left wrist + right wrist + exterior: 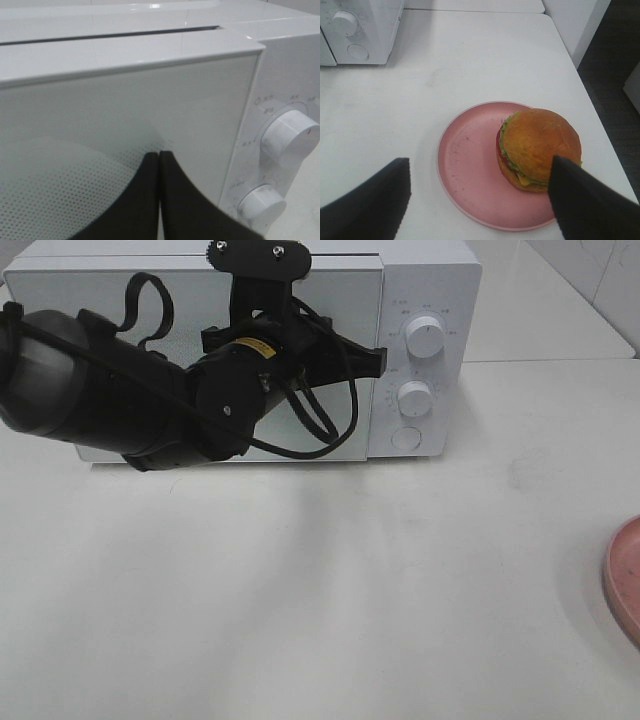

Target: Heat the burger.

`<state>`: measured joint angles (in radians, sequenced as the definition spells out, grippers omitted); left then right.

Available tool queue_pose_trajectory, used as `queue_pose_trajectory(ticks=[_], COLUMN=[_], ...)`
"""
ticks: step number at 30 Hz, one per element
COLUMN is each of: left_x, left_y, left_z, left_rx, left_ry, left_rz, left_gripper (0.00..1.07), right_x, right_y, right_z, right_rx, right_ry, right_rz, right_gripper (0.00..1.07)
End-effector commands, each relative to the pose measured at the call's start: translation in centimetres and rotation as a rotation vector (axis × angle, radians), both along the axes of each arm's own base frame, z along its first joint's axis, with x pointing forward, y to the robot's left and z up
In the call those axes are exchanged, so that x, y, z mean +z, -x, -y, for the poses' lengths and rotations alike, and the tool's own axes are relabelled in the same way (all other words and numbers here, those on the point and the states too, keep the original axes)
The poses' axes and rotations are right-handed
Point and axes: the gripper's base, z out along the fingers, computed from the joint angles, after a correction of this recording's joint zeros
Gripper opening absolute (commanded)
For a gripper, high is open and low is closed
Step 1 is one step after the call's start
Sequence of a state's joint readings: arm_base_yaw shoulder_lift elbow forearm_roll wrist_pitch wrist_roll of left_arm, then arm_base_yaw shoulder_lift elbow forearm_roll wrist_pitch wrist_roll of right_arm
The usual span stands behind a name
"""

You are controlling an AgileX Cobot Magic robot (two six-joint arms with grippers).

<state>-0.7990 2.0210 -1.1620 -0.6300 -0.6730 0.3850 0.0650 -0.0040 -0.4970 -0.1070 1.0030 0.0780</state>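
Observation:
The burger [539,147], golden-brown bun with green lettuce, sits on the right side of a round pink plate [467,170] in the right wrist view. My right gripper [477,200] is open and empty just above the plate, with one finger [590,200] beside the burger. The burger is out of the high view, where only the plate's edge [627,580] shows. The white microwave [425,300] stands at the back with its door [340,300] closed. My left gripper [365,358] is shut and empty, its fingertips [172,200] close to the door's right edge.
Two white knobs [425,338] [414,397] and a round button [405,438] are on the microwave's right panel. The knobs also show in the left wrist view [290,137] [260,205]. The table's right edge [600,120] runs near the plate.

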Motion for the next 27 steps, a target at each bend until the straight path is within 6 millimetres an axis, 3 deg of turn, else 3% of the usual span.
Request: queue_pose_trajectory(ticks=[1,10,20,23,24,25,26,27], left_x=[0.5,0.4,0.5,0.9,1.1,1.1,1.4,1.6], left_y=[-1.8,-1.1,3.2,4.6,5.3,5.3,5.6,5.9], left_z=[-1.2,-1.0,-0.9,-0.9,-1.0,-1.0,-1.0,-1.4], left_rx=[0.071,0.017,-0.255,-0.334,-0.365,-0.365,-0.378,-0.397], left_ry=[0.025,-0.03,-0.14,-0.167,-0.171,-0.171,-0.17,-0.181], left_rz=[0.049,0.004,-0.421,-0.542,-0.601,-0.601,-0.626,-0.672], left_gripper=[0.0,0.0,0.01,0.1,0.19,0.19,0.25,0.38], right_x=[0.0,0.0,0.0,0.0,0.0,0.0,0.0,0.0], right_y=[0.4,0.4,0.4,0.4,0.4,0.4,0.4,0.4], right_z=[0.1,0.1,0.1,0.1,0.1,0.1,0.1,0.1], right_rx=[-0.005,-0.005,-0.006,-0.006,-0.006,-0.006,-0.006,-0.006], right_ry=[0.015,0.015,0.015,0.015,0.015,0.015,0.015,0.015], right_rz=[0.033,0.033,0.033,0.033,0.033,0.033,0.033,0.033], right_gripper=[0.76,0.76,0.76,0.76,0.76,0.76,0.76,0.76])
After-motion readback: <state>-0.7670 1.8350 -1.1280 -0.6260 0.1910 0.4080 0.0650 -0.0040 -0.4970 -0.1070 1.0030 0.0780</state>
